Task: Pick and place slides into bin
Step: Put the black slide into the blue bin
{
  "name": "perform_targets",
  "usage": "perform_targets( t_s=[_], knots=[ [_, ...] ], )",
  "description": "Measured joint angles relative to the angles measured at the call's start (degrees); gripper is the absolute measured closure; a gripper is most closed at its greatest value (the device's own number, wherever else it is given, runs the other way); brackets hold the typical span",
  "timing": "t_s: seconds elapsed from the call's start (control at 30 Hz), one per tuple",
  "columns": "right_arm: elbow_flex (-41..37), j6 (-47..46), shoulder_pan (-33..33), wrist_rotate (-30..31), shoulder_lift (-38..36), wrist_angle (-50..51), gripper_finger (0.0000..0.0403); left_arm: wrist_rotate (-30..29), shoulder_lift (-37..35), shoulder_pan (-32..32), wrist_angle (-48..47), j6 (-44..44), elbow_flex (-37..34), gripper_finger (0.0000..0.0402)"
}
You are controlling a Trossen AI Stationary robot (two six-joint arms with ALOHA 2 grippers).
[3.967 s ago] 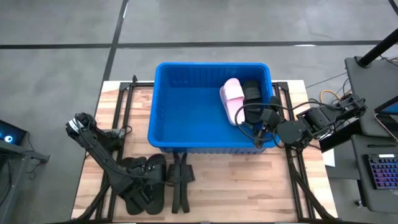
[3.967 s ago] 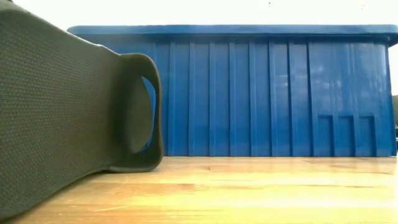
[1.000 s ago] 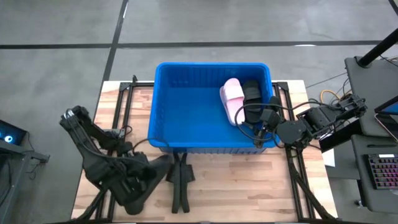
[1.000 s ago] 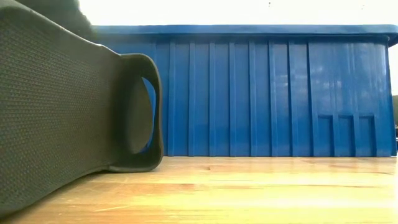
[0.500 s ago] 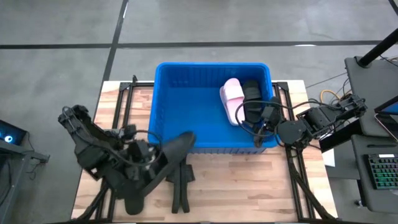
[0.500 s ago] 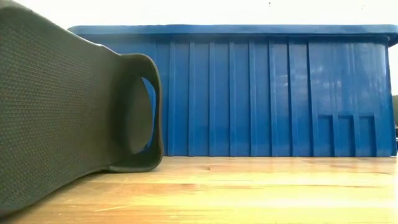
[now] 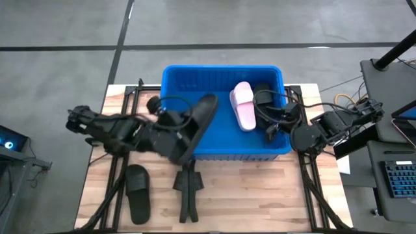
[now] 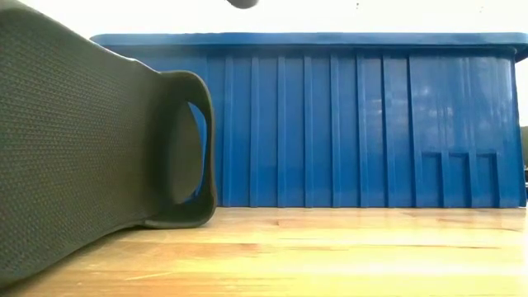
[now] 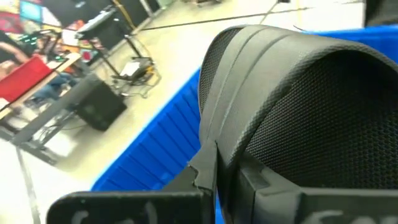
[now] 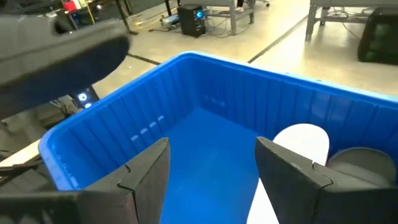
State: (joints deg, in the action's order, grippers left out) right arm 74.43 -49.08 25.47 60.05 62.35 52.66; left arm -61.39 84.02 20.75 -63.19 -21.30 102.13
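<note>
The blue bin (image 7: 221,67) stands at the table's far middle; it also shows in the low view (image 8: 346,124). A pink slide (image 7: 243,105) and a black slide (image 7: 262,95) lie inside it. My left gripper (image 7: 170,133) is shut on another black slide (image 7: 201,117), which it holds over the bin's near left rim. One more black slide (image 7: 138,201) lies flat on the table at the near left and fills the low view's left (image 8: 82,148). My right gripper (image 10: 211,168) is open and empty above the bin's near right corner (image 7: 274,127). My left gripper pinches the black slide between its two fingers (image 9: 208,177) at the slide's strap. The gripper's own body hides the exact place of contact. The slide is lifted clear and slants up toward the far right, over the bin's rim.
Black metal frame legs (image 7: 187,188) lie on the wooden table in front of the bin. Bare wood (image 7: 260,195) lies at the near right. A desk with a keyboard (image 7: 396,179) stands beyond the table's right edge.
My left gripper has risen from the table's near left with one black slide and swung toward the far edge and right, up to the bin's near left rim. The slide is lifted clear and turned. The other black slide has stayed on the table.
</note>
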Motion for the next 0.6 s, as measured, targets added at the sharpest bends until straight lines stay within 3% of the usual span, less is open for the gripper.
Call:
perform_targets(
  t_s=[0.27, 0.6],
  knots=[
    [0.0, 0.0, -0.6, 1.8, -3.0, 6.0, 0.0179, 0.0, 3.0, -10.2, 18.7, 7.3, -3.0, 0.0401],
    [0.0, 1.0, -5.3, 2.1, -10.9, 14.6, 0.0179, 1.3, 14.6, -21.2, 30.0, 8.7, -3.4, 0.0401]
  ],
)
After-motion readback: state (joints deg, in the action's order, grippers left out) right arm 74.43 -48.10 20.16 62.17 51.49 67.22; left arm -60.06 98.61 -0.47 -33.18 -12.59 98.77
